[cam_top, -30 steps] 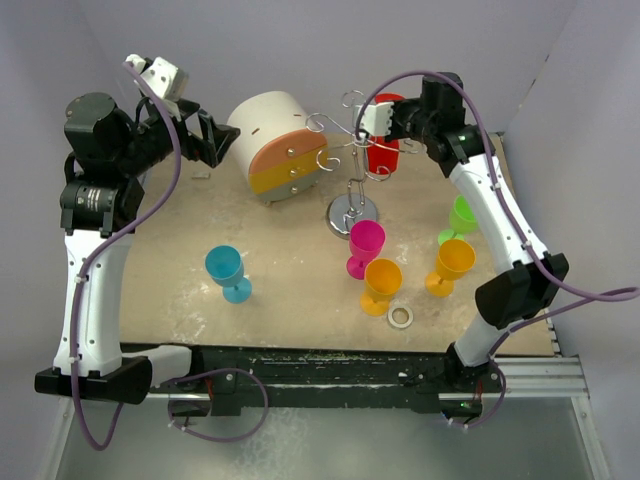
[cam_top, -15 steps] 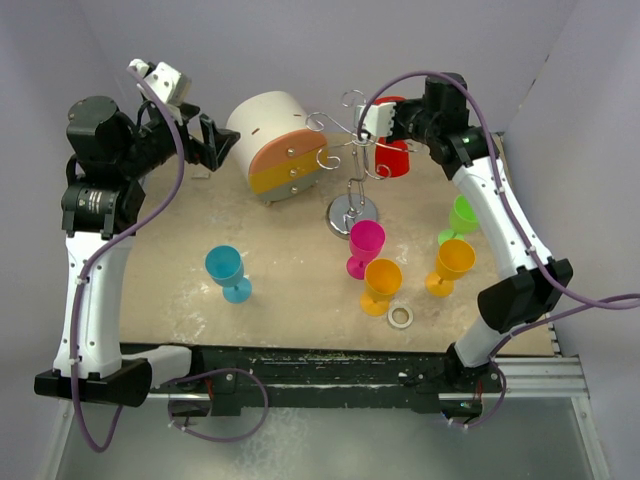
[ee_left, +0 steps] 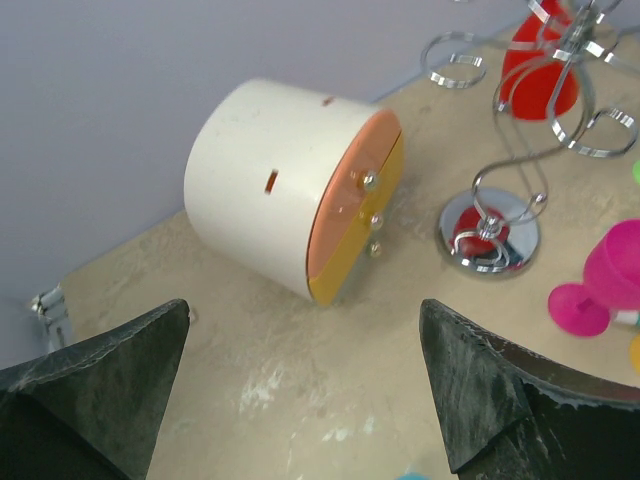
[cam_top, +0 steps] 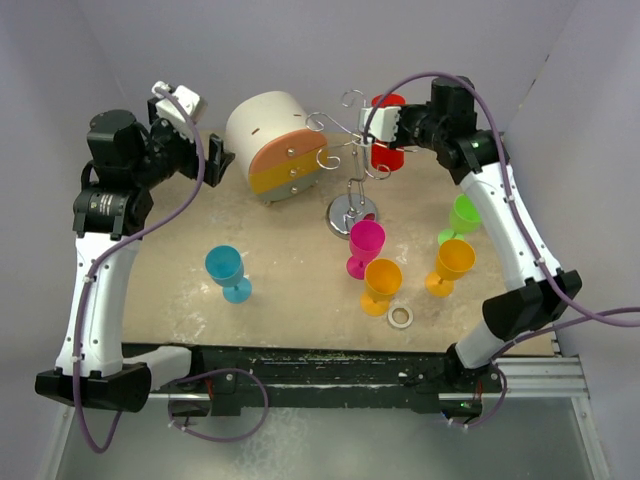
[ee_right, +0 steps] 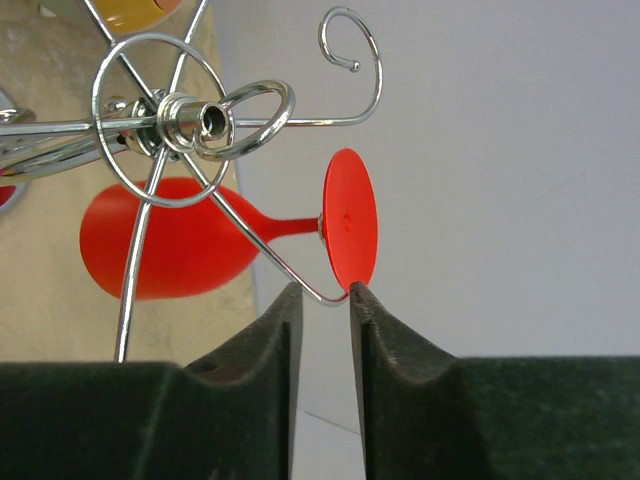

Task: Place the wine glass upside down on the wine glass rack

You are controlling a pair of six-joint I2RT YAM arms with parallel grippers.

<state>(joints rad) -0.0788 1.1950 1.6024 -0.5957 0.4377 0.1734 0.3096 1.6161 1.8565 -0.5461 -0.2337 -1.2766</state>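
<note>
from above, the wine glass rack (cam_top: 353, 213) is standing at about twelve o'clock from the middle of the table (cam_top: 290, 250). a red wine glass (cam_top: 386, 158) is hanging upside down from the rack arm reaching toward two o'clock, foot up and bowl down. the right gripper (cam_top: 378, 130) is hovering close against that glass from the three o'clock side. the left gripper (cam_top: 218, 160) is hanging near the white-and-orange drawer box (cam_top: 268, 140), at its nine o'clock. a blue glass (cam_top: 225, 270), a pink glass (cam_top: 365, 245), two orange glasses (cam_top: 382, 283) and a green glass (cam_top: 462, 215) are standing upright on the table. in the left wrist view, the left jaws are gaping wide with nothing between them, the drawer box is standing upright at eleven o'clock, and the rack with its red glass is showing at two o'clock. in the right wrist view, the right gripper's fingers (ee_right: 270, 360) are standing a narrow slit apart and gripping nothing. the rack's wire is crossing the glass's stem just under the foot, whose rim is sitting right at one fingertip; whether they are touching cannot be told.
</note>
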